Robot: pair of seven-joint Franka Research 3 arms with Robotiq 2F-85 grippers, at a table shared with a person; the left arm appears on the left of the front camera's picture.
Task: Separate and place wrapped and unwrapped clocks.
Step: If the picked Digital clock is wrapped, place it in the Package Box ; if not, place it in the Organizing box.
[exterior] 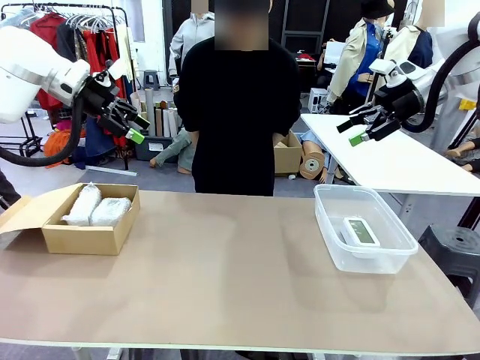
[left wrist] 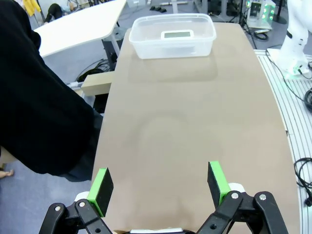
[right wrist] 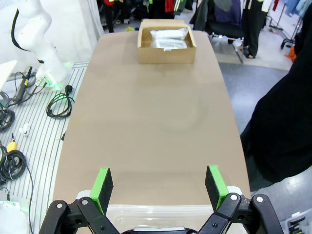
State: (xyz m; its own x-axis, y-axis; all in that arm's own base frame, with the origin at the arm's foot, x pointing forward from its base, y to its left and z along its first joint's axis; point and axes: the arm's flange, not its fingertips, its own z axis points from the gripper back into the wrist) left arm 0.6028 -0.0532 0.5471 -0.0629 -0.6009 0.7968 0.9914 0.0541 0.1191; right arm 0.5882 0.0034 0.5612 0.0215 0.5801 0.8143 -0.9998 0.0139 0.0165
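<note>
Two bubble-wrapped clocks (exterior: 97,206) lie side by side inside the brown cardboard box (exterior: 82,236) at the table's left; the right wrist view shows them (right wrist: 168,39) far off. The bare white clock (exterior: 359,230) with a grey screen rests in the clear plastic tub (exterior: 330,225) at the right, and in the left wrist view the bare clock (left wrist: 177,34) sits in the tub (left wrist: 146,46). My left gripper (exterior: 132,121) hangs open high above the box. My right gripper (exterior: 366,127) hangs open high above the tub. In the wrist views the left gripper (left wrist: 159,184) and right gripper (right wrist: 158,185) are open, holding nothing.
A person in black (exterior: 238,105) stands at the far side of the brown table (exterior: 225,277) with hands behind or at the sides. The box's flap (exterior: 22,214) lies open to the left. A white table (exterior: 390,161) stands behind at the right.
</note>
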